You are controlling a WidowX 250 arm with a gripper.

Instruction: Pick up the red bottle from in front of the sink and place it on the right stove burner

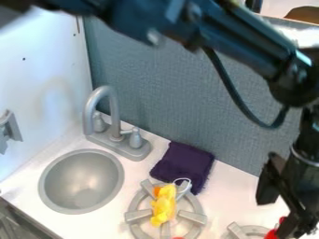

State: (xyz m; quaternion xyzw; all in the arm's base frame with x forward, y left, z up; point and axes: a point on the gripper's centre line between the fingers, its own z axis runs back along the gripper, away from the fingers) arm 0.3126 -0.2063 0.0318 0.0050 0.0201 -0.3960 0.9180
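Though half-hidden, red object (272, 234) perhaps against gripper (280, 217).

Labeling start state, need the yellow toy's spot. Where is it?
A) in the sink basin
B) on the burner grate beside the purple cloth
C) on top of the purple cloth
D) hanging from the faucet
B: the yellow toy lies across the gray burner grate, just in front of the purple cloth.

Black arm (246, 42) slanting across the top, bent downward at right, spread end effector (281, 209) low.
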